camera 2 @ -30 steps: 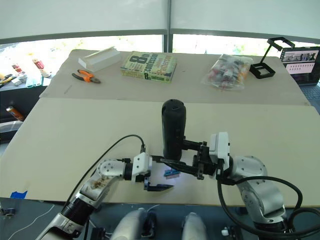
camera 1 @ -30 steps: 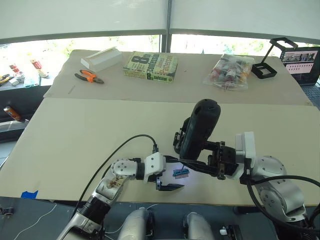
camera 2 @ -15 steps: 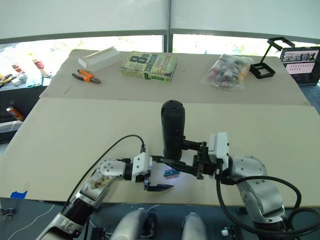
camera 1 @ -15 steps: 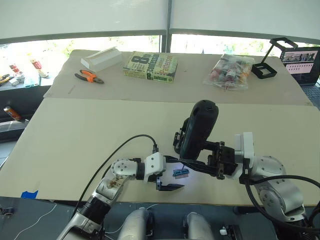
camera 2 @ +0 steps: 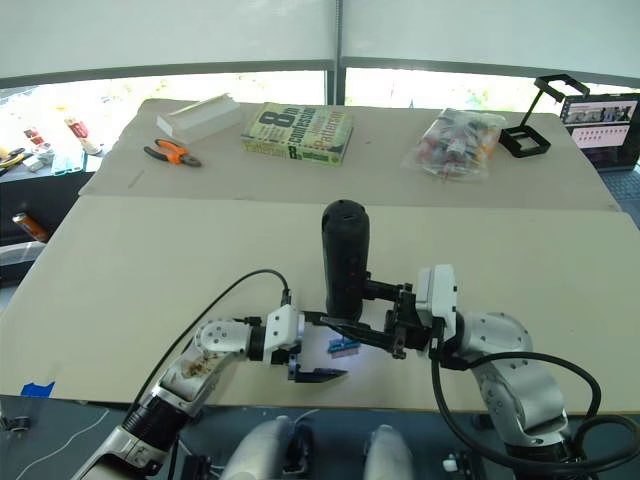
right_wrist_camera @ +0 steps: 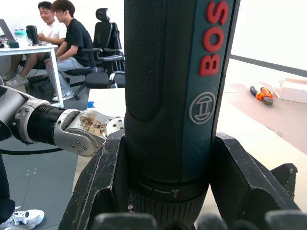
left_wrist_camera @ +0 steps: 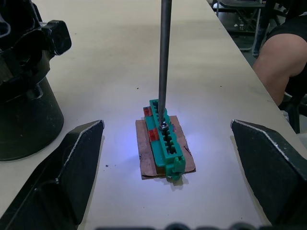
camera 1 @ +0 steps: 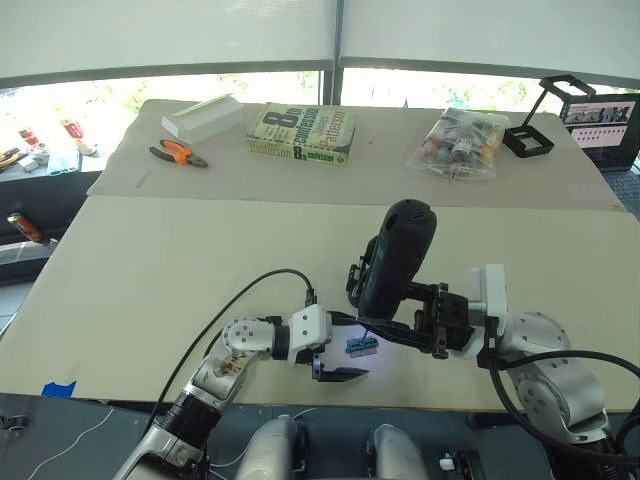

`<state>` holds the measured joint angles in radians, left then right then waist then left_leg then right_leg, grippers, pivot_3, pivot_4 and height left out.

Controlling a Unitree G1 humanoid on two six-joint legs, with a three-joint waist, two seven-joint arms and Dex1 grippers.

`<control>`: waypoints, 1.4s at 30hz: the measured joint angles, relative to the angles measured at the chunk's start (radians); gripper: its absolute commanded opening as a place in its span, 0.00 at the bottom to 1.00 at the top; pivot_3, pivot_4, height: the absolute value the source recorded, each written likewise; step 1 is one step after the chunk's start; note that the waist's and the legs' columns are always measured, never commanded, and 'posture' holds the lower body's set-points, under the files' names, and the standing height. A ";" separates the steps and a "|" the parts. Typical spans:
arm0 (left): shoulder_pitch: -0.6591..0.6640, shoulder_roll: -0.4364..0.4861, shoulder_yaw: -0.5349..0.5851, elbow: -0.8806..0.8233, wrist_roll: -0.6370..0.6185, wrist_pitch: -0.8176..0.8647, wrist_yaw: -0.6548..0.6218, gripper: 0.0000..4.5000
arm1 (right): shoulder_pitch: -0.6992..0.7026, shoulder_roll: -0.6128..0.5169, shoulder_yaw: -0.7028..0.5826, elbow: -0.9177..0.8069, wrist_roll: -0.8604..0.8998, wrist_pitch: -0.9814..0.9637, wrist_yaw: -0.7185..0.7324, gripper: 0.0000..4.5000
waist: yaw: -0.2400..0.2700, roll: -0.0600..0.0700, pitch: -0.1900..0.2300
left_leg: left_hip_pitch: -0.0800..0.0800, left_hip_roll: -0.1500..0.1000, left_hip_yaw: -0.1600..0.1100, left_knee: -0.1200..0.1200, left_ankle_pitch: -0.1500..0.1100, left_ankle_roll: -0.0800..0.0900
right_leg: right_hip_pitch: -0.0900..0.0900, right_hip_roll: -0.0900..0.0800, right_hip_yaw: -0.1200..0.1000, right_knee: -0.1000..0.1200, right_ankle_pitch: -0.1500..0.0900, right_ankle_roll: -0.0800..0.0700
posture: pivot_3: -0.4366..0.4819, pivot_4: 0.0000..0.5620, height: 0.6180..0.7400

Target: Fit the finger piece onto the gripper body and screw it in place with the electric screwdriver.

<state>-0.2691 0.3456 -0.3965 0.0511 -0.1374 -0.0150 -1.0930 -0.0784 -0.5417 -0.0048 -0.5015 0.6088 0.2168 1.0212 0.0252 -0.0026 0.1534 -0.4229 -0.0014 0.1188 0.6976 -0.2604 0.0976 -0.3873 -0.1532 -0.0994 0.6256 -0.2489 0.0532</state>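
My right gripper (camera 1: 395,325) is shut on the electric screwdriver (camera 1: 396,258), a thick black cylinder with red lettering (right_wrist_camera: 192,72) that stands nearly upright. Its thin metal bit (left_wrist_camera: 164,57) points down onto a screw in a small green block (left_wrist_camera: 165,139) lying on a brown card. My left gripper (camera 1: 350,347) is open, one finger (left_wrist_camera: 72,158) on each side of that block, not touching it. The right gripper body (camera 1: 357,280), a chunky black block, stands just to the right of the screwdriver and is plainly seen. The finger piece is in view.
At the back of the table lie a book (camera 1: 303,133), orange-handled pliers (camera 1: 178,153), a white box (camera 1: 203,117), a bag of small items (camera 1: 460,143) and a black stand (camera 1: 545,115). A laptop (camera 1: 610,125) sits far right. People sit at a desk (right_wrist_camera: 62,43).
The screwdriver's top has leaned very slightly to the left. Both grippers and the green block stay where they were.
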 measured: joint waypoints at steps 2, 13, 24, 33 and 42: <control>0.000 0.000 0.000 0.000 0.000 0.001 0.000 0.99 | 0.000 0.000 0.000 0.000 -0.001 0.000 0.000 0.43 | 0.000 0.000 0.000 | 0.000 0.000 0.000 0.000 0.000 0.000 | 0.000 0.000 0.000 0.000 0.000 0.000 | 0.48 0.27 1.00; 0.001 0.000 0.000 -0.008 0.000 0.015 0.002 0.99 | 0.007 0.000 0.004 0.000 -0.006 0.000 -0.002 0.43 | 0.000 0.000 0.000 | 0.000 0.000 0.000 0.000 0.000 0.000 | 0.000 0.000 0.000 0.000 0.000 0.000 | 0.48 0.27 1.00; 0.001 0.000 -0.003 -0.009 0.000 0.016 0.002 0.99 | 0.005 0.000 0.011 0.000 -0.019 0.000 -0.016 0.43 | 0.000 0.000 -0.001 | 0.001 0.000 0.000 0.000 0.000 0.000 | 0.000 0.000 0.000 0.000 0.000 0.000 | 0.48 0.27 1.00; 0.001 0.000 -0.013 -0.008 0.000 0.016 0.002 0.99 | -0.001 -0.003 0.031 -0.005 -0.035 0.000 -0.032 0.43 | 0.000 0.000 -0.003 | 0.002 0.000 0.000 0.000 0.000 0.000 | 0.001 0.000 0.000 0.000 0.000 0.000 | 0.48 0.27 1.00; 0.000 0.001 0.001 -0.002 -0.004 0.003 0.004 0.99 | -0.010 -0.012 0.030 -0.008 -0.011 0.008 -0.035 0.43 | 0.000 0.000 -0.003 | 0.001 0.000 0.000 0.000 0.000 0.000 | 0.001 0.000 0.000 0.000 0.000 0.000 | 0.48 0.27 1.00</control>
<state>-0.2687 0.3471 -0.3955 0.0495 -0.1414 -0.0117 -1.0893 -0.0884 -0.5537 0.0249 -0.5093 0.5981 0.2245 0.9866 0.0247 -0.0027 0.1509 -0.4216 -0.0013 0.1187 0.6977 -0.2604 0.0975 -0.3868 -0.1532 -0.0990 0.6258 -0.2489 0.0531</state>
